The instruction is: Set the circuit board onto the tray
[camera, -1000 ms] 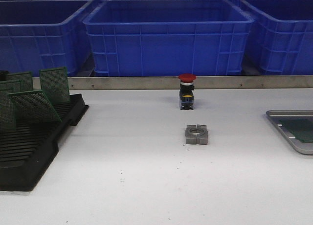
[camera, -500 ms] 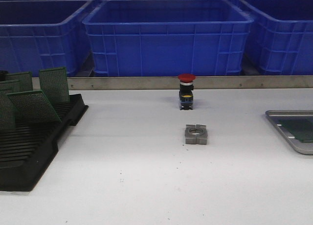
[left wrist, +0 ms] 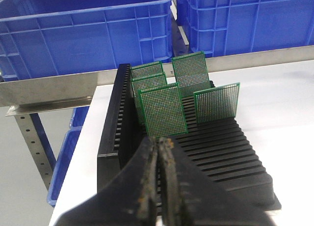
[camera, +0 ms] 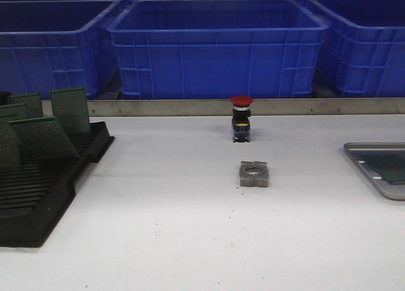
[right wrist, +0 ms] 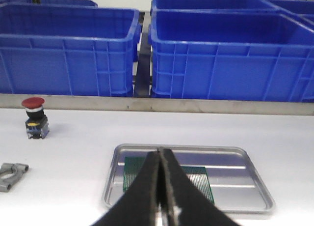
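Nothing on the table had shifted over the last second. One green board (right wrist: 169, 176) lay flat in the tray (right wrist: 255, 186); five more stood in the rack (left wrist: 230, 152). Left claw (left wrist: 158, 186) and right claw (right wrist: 161, 186) both closed, empty. Judged between placements.

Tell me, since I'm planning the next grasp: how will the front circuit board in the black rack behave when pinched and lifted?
The front circuit board looks thin, flat and perforated, so probably stiff and light. It stands leaning in the black rack, held only by a slot, so a sideways nudge may tip it. Pinching its faces seems safer than its narrow edges.
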Robot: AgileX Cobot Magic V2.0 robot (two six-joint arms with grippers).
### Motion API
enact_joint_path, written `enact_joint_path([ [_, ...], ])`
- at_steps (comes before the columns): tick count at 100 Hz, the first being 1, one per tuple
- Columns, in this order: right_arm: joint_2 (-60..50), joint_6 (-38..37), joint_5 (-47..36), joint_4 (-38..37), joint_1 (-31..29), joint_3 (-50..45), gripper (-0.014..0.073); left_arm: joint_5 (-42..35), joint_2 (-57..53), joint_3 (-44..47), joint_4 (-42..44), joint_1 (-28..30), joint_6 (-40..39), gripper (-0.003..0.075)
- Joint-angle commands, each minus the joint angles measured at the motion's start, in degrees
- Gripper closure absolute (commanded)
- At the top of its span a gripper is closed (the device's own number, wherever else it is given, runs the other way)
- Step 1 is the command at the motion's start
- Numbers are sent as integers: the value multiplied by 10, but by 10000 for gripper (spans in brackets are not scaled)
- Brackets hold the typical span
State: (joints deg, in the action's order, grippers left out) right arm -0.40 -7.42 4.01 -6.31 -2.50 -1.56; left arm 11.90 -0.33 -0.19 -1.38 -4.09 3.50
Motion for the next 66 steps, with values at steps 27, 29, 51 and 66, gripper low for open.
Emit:
enact_joint_path([
  [27, -13, -2, -33, -15, -4, -2, 653, -46, -18, 16, -4, 1, -1, 737],
  [29, -13, -2, -33, -15, -4, -1, 653, -46, -18, 16, -4, 1, -1, 737],
  [51, -13, -2, -33, -15, -4, -1, 653, -46, -18, 16, -4, 1, -1, 737],
  [66, -13, -2, -33, -15, -4, -1, 653, -46, -18, 16, -4, 1, -1, 737],
])
